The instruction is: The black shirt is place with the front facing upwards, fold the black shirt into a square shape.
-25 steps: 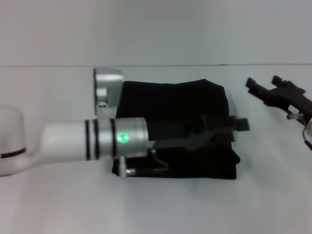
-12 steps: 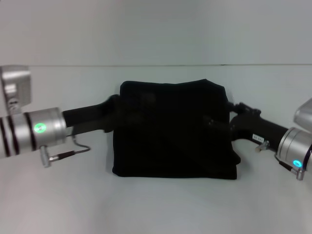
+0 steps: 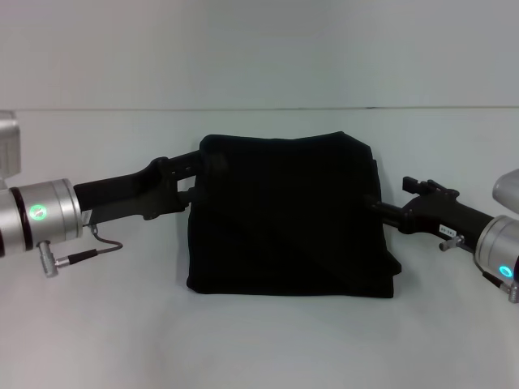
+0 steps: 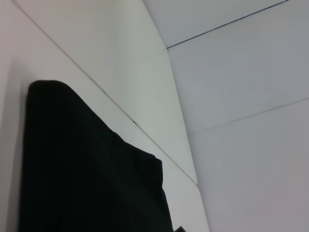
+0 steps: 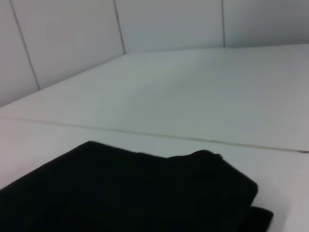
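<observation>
I see the black shirt (image 3: 288,215) folded into a rough square, lying flat mid-table (image 3: 259,340). My left gripper (image 3: 197,174) meets its left edge, my right gripper (image 3: 379,208) its right edge; both are open.
</observation>
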Controlling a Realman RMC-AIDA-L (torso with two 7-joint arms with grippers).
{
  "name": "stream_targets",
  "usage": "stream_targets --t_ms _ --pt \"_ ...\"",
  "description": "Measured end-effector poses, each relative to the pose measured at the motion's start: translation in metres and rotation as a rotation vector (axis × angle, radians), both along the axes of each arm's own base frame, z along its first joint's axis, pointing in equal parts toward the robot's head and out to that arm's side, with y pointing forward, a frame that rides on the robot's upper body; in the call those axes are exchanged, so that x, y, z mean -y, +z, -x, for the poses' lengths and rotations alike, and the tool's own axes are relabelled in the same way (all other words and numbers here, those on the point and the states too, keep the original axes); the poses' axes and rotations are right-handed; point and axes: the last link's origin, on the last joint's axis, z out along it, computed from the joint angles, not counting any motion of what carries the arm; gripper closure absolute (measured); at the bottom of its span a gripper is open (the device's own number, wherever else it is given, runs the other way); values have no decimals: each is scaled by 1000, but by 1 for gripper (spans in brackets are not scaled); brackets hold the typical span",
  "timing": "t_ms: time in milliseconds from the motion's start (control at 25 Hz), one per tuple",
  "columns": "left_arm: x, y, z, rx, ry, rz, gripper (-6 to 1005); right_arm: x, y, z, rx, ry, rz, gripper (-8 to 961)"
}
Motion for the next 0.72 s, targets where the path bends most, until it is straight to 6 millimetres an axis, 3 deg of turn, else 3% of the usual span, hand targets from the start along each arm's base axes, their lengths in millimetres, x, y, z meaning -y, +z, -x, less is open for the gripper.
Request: stream_targets --t_ms 280,520,720 --pt "0 5 4 -1 12 7 106 -2 23 -5 -159 -72 -63 37" --pt "24 20 -8 -19 -309 5 109 -16 51 -5 -412 -302 50 37" --pt "43 21 6 -175 -526 -45 111 -29 62 6 -558 -489 195 38"
